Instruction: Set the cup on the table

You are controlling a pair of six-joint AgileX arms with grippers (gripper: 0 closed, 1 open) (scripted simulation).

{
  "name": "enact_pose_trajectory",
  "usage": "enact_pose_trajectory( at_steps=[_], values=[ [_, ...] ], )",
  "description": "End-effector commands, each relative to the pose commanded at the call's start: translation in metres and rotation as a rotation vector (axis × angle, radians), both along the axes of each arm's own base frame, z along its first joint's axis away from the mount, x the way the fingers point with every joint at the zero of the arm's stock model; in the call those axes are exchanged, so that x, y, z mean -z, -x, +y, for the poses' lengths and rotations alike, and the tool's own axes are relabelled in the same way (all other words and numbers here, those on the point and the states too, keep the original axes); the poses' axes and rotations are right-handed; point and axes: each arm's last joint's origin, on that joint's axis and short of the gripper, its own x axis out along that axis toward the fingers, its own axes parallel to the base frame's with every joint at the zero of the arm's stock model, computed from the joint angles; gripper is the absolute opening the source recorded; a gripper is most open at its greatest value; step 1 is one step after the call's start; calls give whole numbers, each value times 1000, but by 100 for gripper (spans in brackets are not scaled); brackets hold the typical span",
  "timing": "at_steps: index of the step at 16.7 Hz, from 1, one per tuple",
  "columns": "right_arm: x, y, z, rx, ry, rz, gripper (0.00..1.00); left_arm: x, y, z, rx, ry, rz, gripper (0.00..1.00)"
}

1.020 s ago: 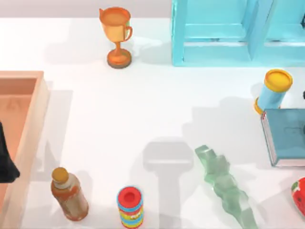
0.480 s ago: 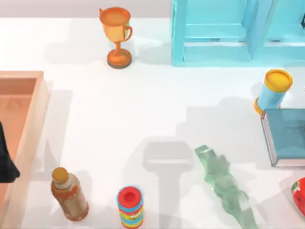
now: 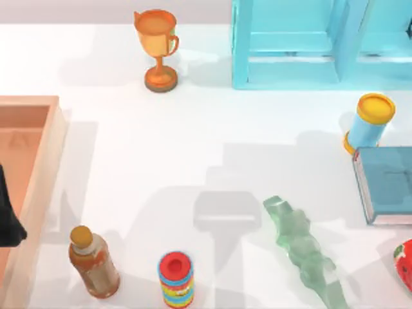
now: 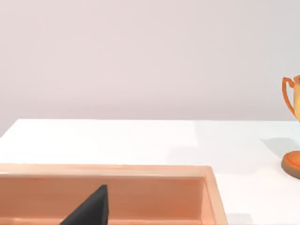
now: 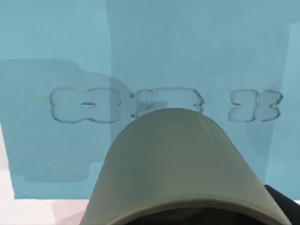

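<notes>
Top view, left to right: left gripper (image 3: 8,222) parked over the tray (image 3: 38,167), jaws cannot tell. Right wrist view: cup (image 5: 180,164) close under the camera, above a blue book (image 5: 56,51); grip cannot tell. Step: carrying. Next: lower onto clear table (image 3: 161,148).

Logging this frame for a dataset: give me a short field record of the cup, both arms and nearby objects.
cup: olive-grey cylindrical cup, close before the right wrist camera
beneath cup: cover of blue book, at right edge of glossy white table
right gripper: at the cup, above the book
left gripper: parked over light wooden tray
beside book: light-blue can with yellow lid
</notes>
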Motion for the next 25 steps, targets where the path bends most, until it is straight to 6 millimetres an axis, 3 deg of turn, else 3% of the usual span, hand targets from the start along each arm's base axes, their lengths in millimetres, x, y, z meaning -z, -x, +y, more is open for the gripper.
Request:
enact_pose_trajectory(
  at_steps=[3, 5, 7, 10, 14, 16, 18, 25],
  values=[
    [2, -2, 5, 0, 0, 10, 0, 0, 0, 0, 0, 0, 0, 100],
    [1, -8, 25, -2, 5, 17, 0, 0, 0, 0, 0, 0, 0, 100],
    [-2, -15, 59, -7, 13, 20, 0, 0, 0, 0, 0, 0, 0, 100],
    [-6, -23, 128, -26, 23, 15, 0, 0, 0, 0, 0, 0, 0, 100],
    [-7, -14, 218, -50, 29, 15, 0, 0, 0, 0, 0, 0, 0, 100],
    [-9, -8, 247, -50, 27, 8, 0, 0, 0, 0, 0, 0, 0, 100],
    [-13, -9, 259, -31, 21, -5, 0, 0, 0, 0, 0, 0, 0, 100],
    [-17, -13, 258, -3, 9, -24, 0, 0, 0, 0, 0, 0, 0, 100]
  ],
)
